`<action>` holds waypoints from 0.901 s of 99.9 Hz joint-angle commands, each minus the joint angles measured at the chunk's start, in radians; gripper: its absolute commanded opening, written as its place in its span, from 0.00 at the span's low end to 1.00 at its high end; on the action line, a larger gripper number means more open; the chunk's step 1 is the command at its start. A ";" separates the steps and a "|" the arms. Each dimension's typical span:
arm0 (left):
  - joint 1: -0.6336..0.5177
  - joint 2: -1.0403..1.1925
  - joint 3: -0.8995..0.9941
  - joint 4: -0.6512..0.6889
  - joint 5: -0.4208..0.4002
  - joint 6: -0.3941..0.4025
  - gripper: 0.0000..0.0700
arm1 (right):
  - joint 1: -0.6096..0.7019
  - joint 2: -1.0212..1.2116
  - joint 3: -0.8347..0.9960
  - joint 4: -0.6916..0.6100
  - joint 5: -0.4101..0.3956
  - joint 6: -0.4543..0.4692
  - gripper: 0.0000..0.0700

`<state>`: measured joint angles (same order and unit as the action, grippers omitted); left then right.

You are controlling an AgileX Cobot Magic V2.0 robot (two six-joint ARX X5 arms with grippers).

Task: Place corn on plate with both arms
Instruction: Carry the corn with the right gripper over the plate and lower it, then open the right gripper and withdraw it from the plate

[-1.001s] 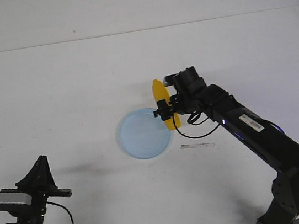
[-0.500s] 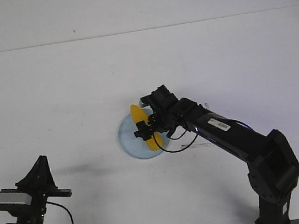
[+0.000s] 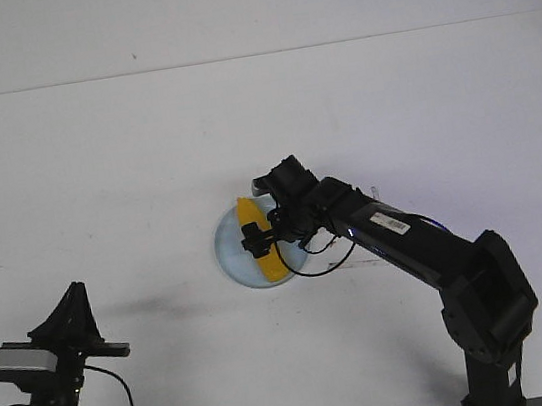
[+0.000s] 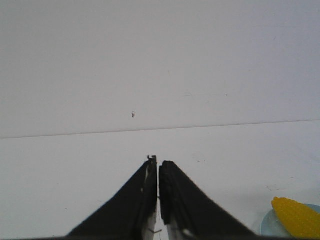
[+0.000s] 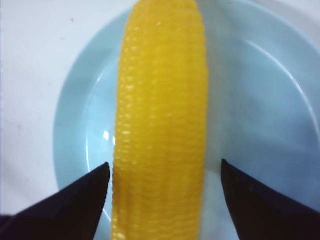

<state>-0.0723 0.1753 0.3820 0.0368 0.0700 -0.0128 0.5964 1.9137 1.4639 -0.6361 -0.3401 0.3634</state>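
Note:
The yellow-orange corn [image 3: 262, 241] lies across the pale-blue plate [image 3: 230, 259] near the table's middle. My right gripper [image 3: 268, 236] is low over the corn and open. In the right wrist view its fingers [image 5: 75, 200] stand on either side of the corn [image 5: 161, 125], one tip close to it and the other with a clear gap, over the plate [image 5: 260, 100]. My left gripper [image 3: 74, 288] is shut and empty at the front left, far from the plate. In the left wrist view its jaws [image 4: 159, 161] are pressed together, and the corn's end [image 4: 296, 217] shows on the plate's edge [image 4: 266, 226].
A thin pale strip [image 3: 358, 264] lies on the white table just right of the plate, under my right arm. The table's far edge meets a white wall [image 3: 243, 5]. The table's right edge shows at the far right.
My right arm has carried the corn leftward from beside the plate to over it and lowered it. The left arm has not moved.

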 commanded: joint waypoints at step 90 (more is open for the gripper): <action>0.000 -0.002 0.011 0.009 -0.003 0.011 0.00 | -0.242 -0.711 -0.621 0.470 0.368 -0.290 0.06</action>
<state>-0.0723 0.1753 0.3820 0.0368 0.0700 -0.0128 0.3779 1.2655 0.9077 -0.2447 0.0277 0.0864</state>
